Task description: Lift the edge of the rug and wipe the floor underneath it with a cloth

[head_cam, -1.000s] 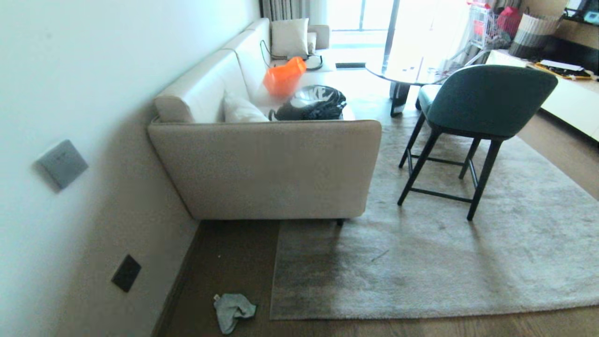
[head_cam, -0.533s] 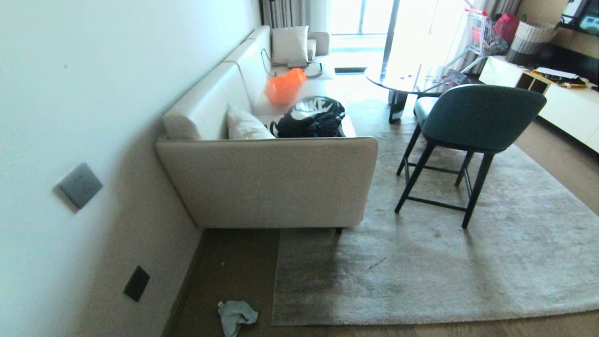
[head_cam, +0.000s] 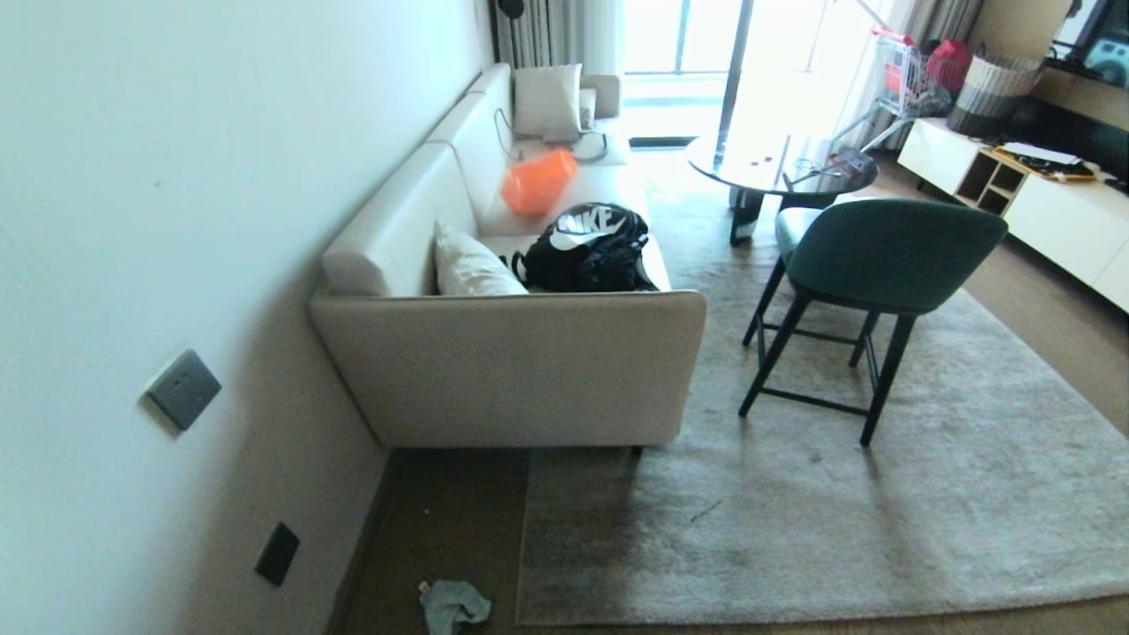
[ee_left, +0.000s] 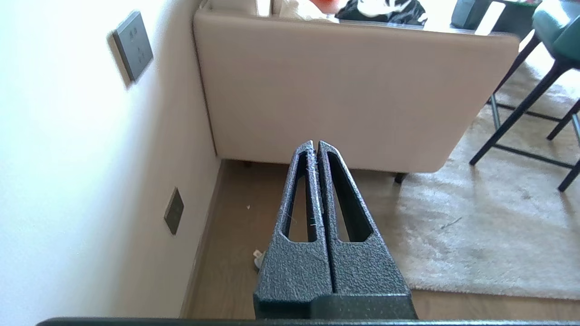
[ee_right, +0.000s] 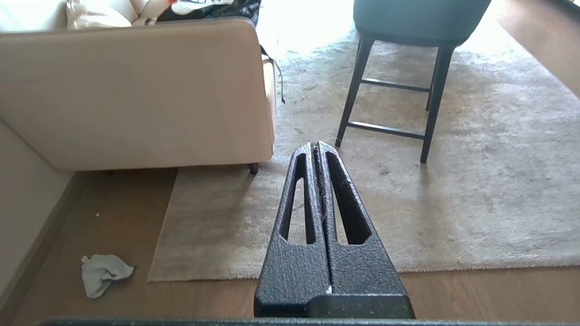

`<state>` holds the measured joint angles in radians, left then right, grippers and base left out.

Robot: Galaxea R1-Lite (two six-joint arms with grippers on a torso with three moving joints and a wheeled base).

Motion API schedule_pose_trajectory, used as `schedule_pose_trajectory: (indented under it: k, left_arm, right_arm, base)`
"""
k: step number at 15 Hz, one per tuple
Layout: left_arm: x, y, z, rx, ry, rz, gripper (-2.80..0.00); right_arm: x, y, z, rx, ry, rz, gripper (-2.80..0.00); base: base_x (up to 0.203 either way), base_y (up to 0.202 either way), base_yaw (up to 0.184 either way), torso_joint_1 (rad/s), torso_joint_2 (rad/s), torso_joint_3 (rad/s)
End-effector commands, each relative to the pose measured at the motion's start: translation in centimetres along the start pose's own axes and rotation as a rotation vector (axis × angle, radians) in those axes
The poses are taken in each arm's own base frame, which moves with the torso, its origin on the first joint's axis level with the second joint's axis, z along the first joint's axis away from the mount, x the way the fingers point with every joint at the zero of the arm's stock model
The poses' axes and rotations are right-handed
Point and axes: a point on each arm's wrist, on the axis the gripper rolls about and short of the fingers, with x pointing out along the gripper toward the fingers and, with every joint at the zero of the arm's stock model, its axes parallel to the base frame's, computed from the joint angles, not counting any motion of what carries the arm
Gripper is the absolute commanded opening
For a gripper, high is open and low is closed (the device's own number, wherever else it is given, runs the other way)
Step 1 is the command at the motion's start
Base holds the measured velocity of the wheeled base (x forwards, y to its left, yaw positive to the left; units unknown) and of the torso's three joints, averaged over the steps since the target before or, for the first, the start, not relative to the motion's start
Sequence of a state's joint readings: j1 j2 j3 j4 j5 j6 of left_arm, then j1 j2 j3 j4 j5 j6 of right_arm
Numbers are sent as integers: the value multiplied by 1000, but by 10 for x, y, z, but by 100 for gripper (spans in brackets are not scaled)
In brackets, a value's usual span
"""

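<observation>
2 claws [ee_left: 316, 144] [ee_right: 316, 145] pressed closed; crumpled pale cloth [head_cam: 453, 605] on floor [head_cam: 441, 529] beside flat rug [head_cam: 794, 529].

L gripper [ee_left: 316, 144] & R gripper [ee_right: 316, 145]: black, rough-textured, tapered fingers w/ long slot cutouts, stray fibres at tips

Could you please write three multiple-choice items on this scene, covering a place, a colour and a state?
1. Where does the cloth lie?
A. on the sofa
B. on the bare floor beside the rug's corner
C. on the chair seat

2. What colour is the chair on the rug?
A. dark green
B. red
C. white

3. How does the rug lie?
A. rolled up
B. flat, edge not lifted
C. folded over the cloth

Answers: 1 B, the cloth sits on wood between the wall and the rug. 2 A, the chair's shell is dark green. 3 B, the rug's edge rests flat on the floor.
</observation>
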<state>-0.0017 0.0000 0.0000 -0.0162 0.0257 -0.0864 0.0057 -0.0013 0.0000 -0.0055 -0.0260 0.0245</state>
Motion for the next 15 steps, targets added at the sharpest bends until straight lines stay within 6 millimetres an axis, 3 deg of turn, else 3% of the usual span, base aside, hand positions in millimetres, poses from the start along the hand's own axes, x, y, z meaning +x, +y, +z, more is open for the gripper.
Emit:
schedule_pose_trajectory:
  k: [1, 7, 15]
  left_arm:
    - [0, 0, 0, -1, -1, 1, -280]
    - [0, 0, 0, -1, -1, 1, -280]
    - [0, 0, 0, -1, -1, 1, -280]
  right_arm:
    - [0, 0, 0, -1, 1, 0, -280]
    - [0, 0, 0, -3, 1, 0, -280]
    - [0, 0, 0, 0, 1, 0, -280]
  base:
    - [0, 0, 0, 196, -559, -366]
    - [0, 0, 0, 229, -594, -368]
    - [0, 0, 0, 159, -370, -216]
